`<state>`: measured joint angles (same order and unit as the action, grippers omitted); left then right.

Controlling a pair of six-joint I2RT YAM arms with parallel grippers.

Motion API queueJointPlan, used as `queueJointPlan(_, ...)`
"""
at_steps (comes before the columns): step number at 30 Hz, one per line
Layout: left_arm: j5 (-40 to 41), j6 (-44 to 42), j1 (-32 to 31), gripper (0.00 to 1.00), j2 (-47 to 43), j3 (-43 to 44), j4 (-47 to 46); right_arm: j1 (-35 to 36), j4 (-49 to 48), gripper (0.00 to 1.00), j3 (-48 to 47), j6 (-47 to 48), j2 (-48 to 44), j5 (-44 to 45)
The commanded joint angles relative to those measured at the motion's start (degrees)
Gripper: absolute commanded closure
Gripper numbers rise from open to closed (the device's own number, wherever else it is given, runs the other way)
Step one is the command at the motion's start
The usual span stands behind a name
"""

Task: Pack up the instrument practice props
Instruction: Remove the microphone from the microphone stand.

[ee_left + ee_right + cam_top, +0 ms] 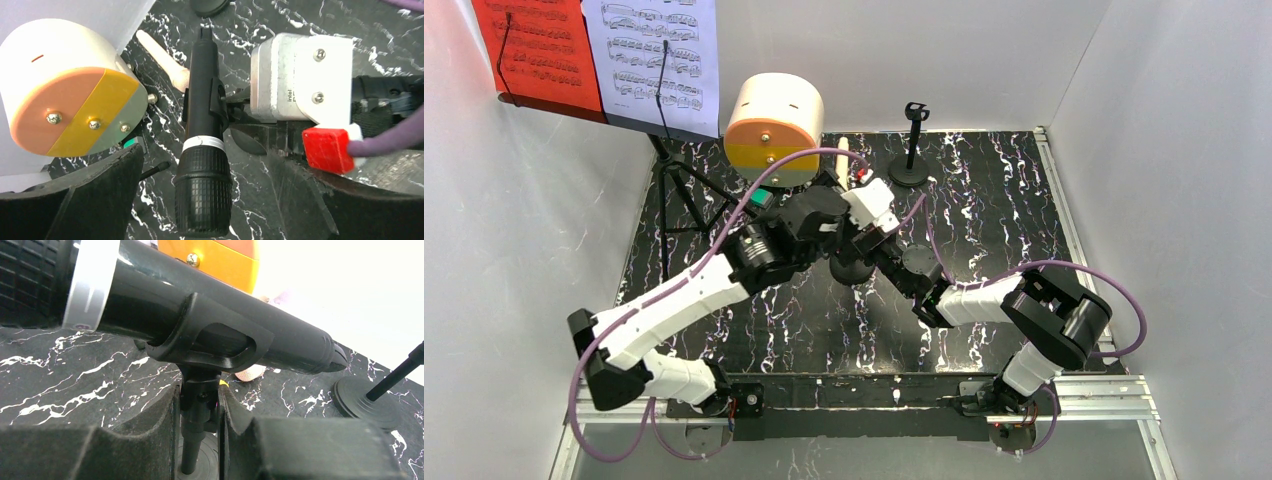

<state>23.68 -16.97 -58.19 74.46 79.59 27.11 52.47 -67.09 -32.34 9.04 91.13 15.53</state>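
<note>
Right claw (pixel 199 412): clenched on the thin stem of a mic holder (pixel 210 342), pads pressed to both sides. The black microphone (pixel 280 335) lies tilted in the holder's clip, about mid-worktop (pixel 984 220).

Left claw (pixel 202 200): released, fingers (pixel 95 195) spread wide either side of the microphone's mesh head, a gap on each side.

Cream microphone (pixel 160 57) lies flat near the far edge, just beside a cream drum with an orange-and-yellow face (pixel 774 125).

Second mic holder (pixel 911 150) stands upright at the far edge, bare clip.

Music rack (pixel 667 185) stands in the far left corner with a red page (pixel 534 45) and a white page (pixel 659 55) on it.
</note>
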Motion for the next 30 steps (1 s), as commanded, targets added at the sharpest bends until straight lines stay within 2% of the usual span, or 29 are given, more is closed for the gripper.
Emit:
queueJointPlan(1, 3.4, -0.1, 1.8, 0.12, 3.0, 4.0, 3.8, -1.1, 11.9, 0.99, 2.8, 5.3, 2.1, 3.3)
queueJointPlan(4, 1.0, 1.0, 4.3, 0.16, 5.4, 5.8, 6.3, -1.1, 11.8, 0.99, 2.8, 5.3, 2.4, 3.0)
queueJointPlan(12, -7.9, 2.6, 9.7, 0.21, 9.6, 8.1, 10.0, -1.1, 11.6, 0.99, 2.7, 5.3, 2.6, 3.0)
queueJointPlan(19, -10.3, 3.6, 12.0, 0.26, 12.4, 9.3, 11.9, -1.1, 11.6, 0.99, 2.8, 5.4, 2.8, 2.9)
queueJointPlan(22, -10.5, 4.1, 12.2, 0.39, 12.6, 10.8, 13.9, -1.1, 11.4, 0.99, 2.8, 5.6, 3.3, 3.8)
queueJointPlan(24, -10.6, 4.5, 12.4, 0.54, 12.2, 11.9, 15.3, -1.1, 11.2, 0.99, 2.9, 6.1, 3.6, 4.3)
queueJointPlan(26, -10.6, 4.9, 12.5, 0.73, 11.7, 13.1, 17.0, -1.1, 10.8, 0.99, 3.0, 6.7, 3.9, 4.6)
queueJointPlan(28, -10.5, 5.2, 12.6, 0.86, 11.0, 14.3, 18.9, -1.3, 10.3, 0.99, 3.2, 7.0, 4.1, 5.2)
queueJointPlan(30, -10.5, 5.6, 12.6, 0.92, 9.9, 14.9, 20.4, -1.7, 10.2, 0.99, 3.3, 7.0, 4.3, 5.4)
